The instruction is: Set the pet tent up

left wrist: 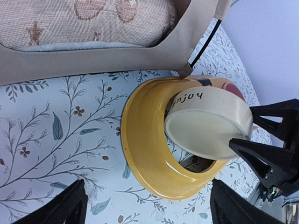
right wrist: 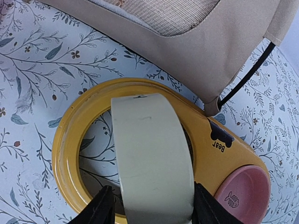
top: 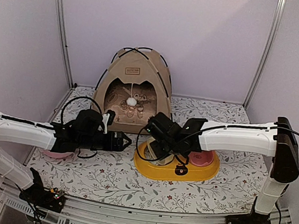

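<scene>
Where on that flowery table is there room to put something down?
Bare mat runs along the near edge, between the yellow feeder and the arm bases. Another lies right of the pet tent. Crowded: between tent and feeder, where the left gripper and the right gripper, with its cream bowl, meet.

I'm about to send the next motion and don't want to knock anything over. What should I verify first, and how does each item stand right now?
1. Pet tent upright at the back of the table: ok.
2. Cushion lying inside the tent: ok.
3. Left pincer open and holding nothing: ok.
4. Cream bowl seated flat in the yellow feeder ring: not ok. It stands tilted on edge, gripped by the right pincer.
5. Pink bowl seated in its own ring: ok.
</scene>
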Motion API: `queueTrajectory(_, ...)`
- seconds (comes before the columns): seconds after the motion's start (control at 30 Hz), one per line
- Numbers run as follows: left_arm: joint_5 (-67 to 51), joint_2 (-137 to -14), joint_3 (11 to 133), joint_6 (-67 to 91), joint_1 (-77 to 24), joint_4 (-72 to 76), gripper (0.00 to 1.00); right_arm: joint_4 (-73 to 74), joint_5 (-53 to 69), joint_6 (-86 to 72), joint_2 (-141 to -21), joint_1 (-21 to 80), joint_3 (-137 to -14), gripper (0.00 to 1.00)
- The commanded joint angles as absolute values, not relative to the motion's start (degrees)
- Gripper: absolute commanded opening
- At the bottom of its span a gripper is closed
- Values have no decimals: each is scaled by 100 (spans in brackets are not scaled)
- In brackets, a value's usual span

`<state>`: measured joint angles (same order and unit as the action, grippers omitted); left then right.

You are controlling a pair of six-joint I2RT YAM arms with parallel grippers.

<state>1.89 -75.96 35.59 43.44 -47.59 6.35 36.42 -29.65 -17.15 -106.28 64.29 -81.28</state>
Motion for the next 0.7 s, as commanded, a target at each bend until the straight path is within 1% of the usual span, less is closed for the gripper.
queueTrajectory(0.0, 32, -7685, 3571, 4292, -4707, 698, 91, 3504, -2558, -1840, -10668, 6524, -8213, 59)
queueTrajectory(0.07, -10, -7709, 3577, 4302, -4711, 716, 91, 3460, -2490, -1882, -10685, 6555, -8209, 62)
queueTrajectory(0.53, -214, -8013, 3706, 4318, -4826, 850, 91, 2814, -1266, -2143, -10530, 6565, -8165, 67)
queueTrajectory(0.67, -273, -8158, 3737, 4332, -4867, 927, 90, 2727, -1192, -2203, -10560, 6563, -8168, 70)
